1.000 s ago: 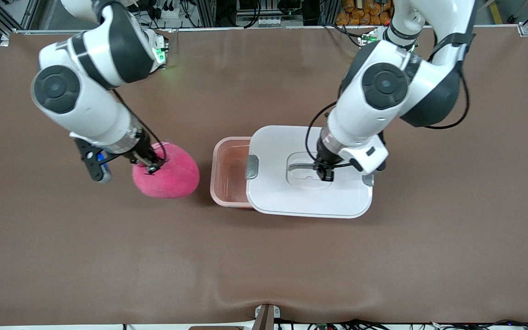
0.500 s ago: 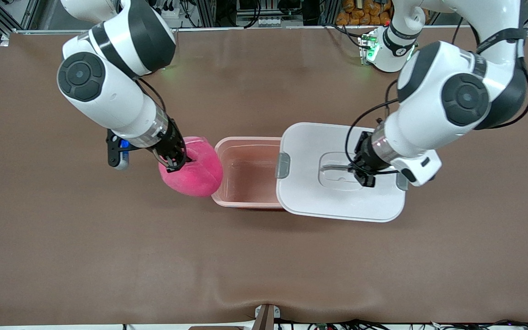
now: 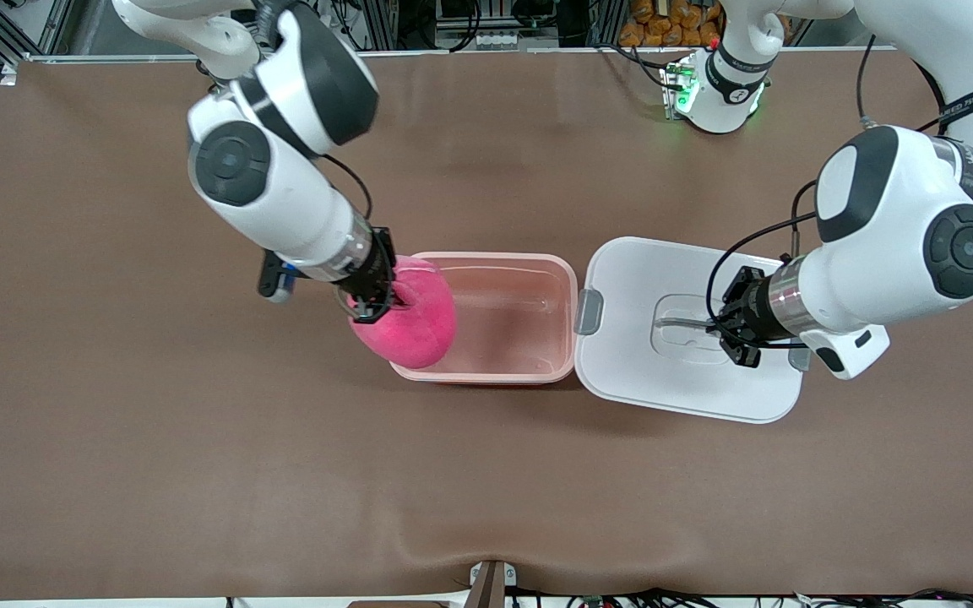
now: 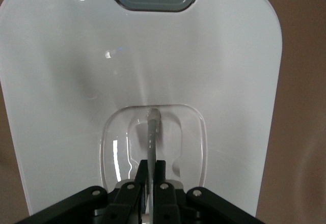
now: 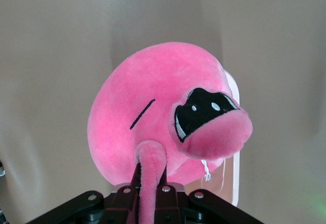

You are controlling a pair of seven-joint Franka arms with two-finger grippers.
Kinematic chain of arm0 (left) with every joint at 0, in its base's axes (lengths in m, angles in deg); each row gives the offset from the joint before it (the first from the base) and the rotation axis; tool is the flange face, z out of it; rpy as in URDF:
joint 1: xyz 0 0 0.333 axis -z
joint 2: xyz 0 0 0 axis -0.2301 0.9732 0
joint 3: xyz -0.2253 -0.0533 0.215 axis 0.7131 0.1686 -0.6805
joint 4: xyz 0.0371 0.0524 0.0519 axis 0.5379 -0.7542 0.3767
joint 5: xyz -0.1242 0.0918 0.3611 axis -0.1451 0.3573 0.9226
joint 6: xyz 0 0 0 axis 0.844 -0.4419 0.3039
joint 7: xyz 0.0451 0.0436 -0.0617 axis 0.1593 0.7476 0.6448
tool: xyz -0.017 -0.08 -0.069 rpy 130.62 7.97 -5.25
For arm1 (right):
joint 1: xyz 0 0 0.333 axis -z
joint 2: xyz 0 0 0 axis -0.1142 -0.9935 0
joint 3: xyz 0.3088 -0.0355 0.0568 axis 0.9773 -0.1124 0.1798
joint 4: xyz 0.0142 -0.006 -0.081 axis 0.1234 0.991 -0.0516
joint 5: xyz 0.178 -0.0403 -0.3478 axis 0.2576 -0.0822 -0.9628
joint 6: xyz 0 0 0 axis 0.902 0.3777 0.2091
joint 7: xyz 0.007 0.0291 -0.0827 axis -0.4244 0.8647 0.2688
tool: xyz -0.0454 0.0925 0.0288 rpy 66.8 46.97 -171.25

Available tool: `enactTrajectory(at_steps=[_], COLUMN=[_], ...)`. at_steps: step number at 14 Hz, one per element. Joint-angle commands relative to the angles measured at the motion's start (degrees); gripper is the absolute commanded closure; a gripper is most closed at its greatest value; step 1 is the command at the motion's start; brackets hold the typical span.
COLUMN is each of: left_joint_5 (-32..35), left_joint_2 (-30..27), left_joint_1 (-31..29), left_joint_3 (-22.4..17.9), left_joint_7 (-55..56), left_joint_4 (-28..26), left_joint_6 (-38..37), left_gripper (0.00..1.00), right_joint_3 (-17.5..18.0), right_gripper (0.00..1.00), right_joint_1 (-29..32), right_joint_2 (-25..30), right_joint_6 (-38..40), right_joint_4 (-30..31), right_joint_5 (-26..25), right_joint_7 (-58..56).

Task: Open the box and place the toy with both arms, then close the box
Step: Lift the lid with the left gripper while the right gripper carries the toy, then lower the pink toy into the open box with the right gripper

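Observation:
The pink tub of the box (image 3: 554, 268) stands open at the table's middle. My right gripper (image 3: 371, 306) is shut on the hot-pink plush toy (image 3: 410, 321) by a small limb and holds it over the tub's rim at the right arm's end. In the right wrist view the toy (image 5: 153, 117) shows a thin black line for an eye and a wide-open black mouth. My left gripper (image 3: 736, 333) is shut on the grey handle (image 4: 152, 132) of the white lid (image 3: 689, 329). The lid is held beside the tub toward the left arm's end, clear of its opening.
The brown table mat (image 3: 199, 473) spreads wide around the box. The arms' green-lit bases stand at the table's edge farthest from the front camera.
My right gripper carried the toy from the table toward the tub, up to its rim. My left gripper slid the lid off the tub toward the left arm's end, uncovering it fully.

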Motion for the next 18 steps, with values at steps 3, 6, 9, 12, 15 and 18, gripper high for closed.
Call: enactTrajectory(at_steps=[3,6,9,12,15,18], left_joint_5=[-1.2,-1.3,-1.3,-1.2,-1.2,-1.2], left_joint_2=[-2.5,-2.5,-2.5,-2.4,-2.5,-2.4], left_joint_1=[-1.0,-0.7,-1.0,-0.9,-0.9,-0.8], left_joint_3=[0.4,0.4,0.4,0.4,0.4,0.5], left_joint_7=[-4.7,-4.8,-4.8,-4.8,-4.8,-4.8], left_joint_4=[-3.9,-4.1,-4.1,-4.1,-4.2,-4.2], left_joint_6=[-0.3,-0.2,-0.2,-0.2,-0.3,-0.3], left_gripper=[1.00,1.00,1.00,1.00,1.00,1.00], right_joint_3=[-0.9,-0.9,-0.9,-1.0,-1.0,-1.1], right_gripper=[1.00,1.00,1.00,1.00,1.00,1.00], right_joint_1=[-1.9,-3.1,-3.3,-4.1,-4.9,-5.2], right_joint_2=[-3.3,-4.8,-6.6,-7.6,-8.3,-10.1], right_joint_6=[-1.1,-3.1,-5.9,-6.5,-7.7,-8.7], right_joint_4=[-2.8,-3.0,-3.1,-3.1,-3.5,-3.6], right_joint_5=[0.5,0.4,0.4,0.3,0.3,0.1], right_joint_7=[3.9,7.1,14.8,16.7,18.1,18.5])
